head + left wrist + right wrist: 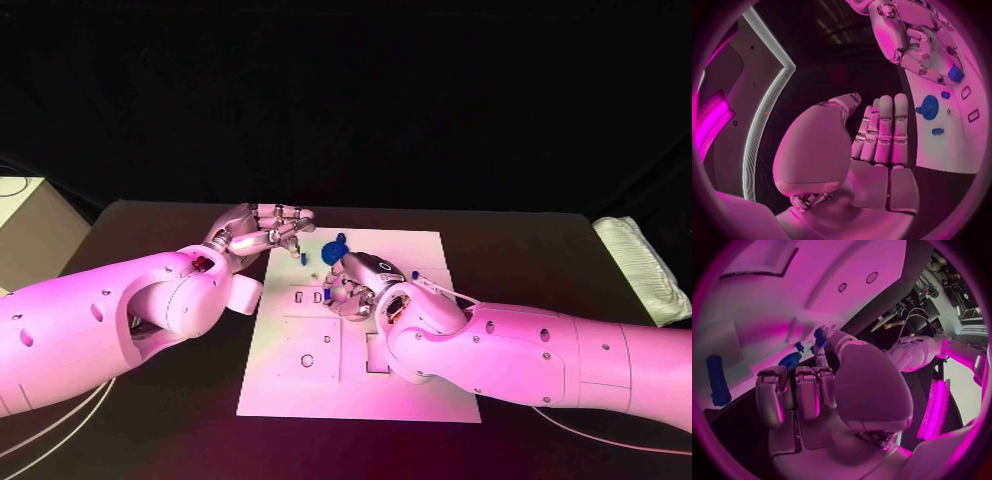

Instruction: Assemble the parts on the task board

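The right robot hand pinches a small blue plastic part over the white task board, probably to seat it. The left robot hand hovers beside the board, fingers straight, holding nothing.

— How many of each thing do you have?
— From here I count one white task board, two hands, left hand and right hand, and five blue parts: one round, four small.
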`<state>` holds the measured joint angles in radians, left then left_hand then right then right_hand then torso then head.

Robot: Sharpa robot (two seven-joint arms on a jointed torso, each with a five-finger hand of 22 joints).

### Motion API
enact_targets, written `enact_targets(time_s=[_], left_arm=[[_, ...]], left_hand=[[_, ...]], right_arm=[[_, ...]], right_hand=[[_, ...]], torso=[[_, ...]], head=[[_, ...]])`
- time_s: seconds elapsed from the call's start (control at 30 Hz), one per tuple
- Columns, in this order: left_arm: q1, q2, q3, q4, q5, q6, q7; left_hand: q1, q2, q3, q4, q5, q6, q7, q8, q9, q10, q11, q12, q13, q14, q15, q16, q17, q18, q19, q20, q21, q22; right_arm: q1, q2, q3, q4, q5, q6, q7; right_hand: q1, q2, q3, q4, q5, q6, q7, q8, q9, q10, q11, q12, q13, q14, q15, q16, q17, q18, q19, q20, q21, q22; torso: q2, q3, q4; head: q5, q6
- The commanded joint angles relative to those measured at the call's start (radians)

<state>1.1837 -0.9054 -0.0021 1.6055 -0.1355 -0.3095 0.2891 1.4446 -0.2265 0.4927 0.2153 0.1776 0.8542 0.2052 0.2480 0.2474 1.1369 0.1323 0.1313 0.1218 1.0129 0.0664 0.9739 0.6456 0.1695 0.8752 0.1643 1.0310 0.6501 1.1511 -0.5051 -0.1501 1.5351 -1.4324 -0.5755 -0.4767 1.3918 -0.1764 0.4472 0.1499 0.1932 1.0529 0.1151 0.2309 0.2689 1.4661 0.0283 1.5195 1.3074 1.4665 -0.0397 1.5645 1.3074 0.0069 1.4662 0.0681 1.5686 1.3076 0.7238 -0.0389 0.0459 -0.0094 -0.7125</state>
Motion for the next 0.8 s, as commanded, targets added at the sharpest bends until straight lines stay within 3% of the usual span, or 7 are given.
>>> enact_targets(time_s=[0.03, 0.8], left_arm=[[0.001, 0.001, 0.0, 0.002, -0.005, 0.014, 0.001], [0.001, -0.004, 0.0, 0.004, -0.007, 0.017, -0.001]], left_hand=[[-0.009, -0.002, 0.0, 0.0, -0.004, -0.006, 0.0, 0.001, 0.002, 0.006, 0.0, 0.005, 0.002, 0.003, -0.003, 0.003, -0.001, 0.015, -0.005, 0.001, 0.004, 0.001], [-0.012, -0.002, -0.001, 0.001, -0.004, -0.008, 0.001, 0.001, 0.002, 0.002, 0.001, 0.006, 0.002, 0.004, -0.002, 0.004, -0.002, 0.015, -0.005, 0.001, 0.005, 0.001]], right_arm=[[-0.002, 0.003, 0.0, -0.008, -0.059, 0.006, -0.021], [-0.01, 0.018, -0.003, -0.026, -0.081, 0.012, -0.027]], right_hand=[[-0.017, -0.014, 0.003, 0.0, 0.005, 0.008, -0.01, 0.039, 0.031, 0.063, -0.002, -0.003, 0.218, 0.104, -0.001, 0.006, 0.263, -0.007, 0.105, -0.002, 0.002, 0.263], [-0.038, -0.03, 0.0, 0.003, 0.005, 0.002, -0.009, 0.042, 0.032, 0.061, -0.001, -0.006, 0.215, 0.104, 0.0, 0.006, 0.263, -0.007, 0.105, -0.001, 0.002, 0.263]], torso=[[-0.001, 0.0002, -0.0006], [-0.001, 0.0014, -0.0022]], head=[[0.007, -0.005], [0.013, -0.008]])
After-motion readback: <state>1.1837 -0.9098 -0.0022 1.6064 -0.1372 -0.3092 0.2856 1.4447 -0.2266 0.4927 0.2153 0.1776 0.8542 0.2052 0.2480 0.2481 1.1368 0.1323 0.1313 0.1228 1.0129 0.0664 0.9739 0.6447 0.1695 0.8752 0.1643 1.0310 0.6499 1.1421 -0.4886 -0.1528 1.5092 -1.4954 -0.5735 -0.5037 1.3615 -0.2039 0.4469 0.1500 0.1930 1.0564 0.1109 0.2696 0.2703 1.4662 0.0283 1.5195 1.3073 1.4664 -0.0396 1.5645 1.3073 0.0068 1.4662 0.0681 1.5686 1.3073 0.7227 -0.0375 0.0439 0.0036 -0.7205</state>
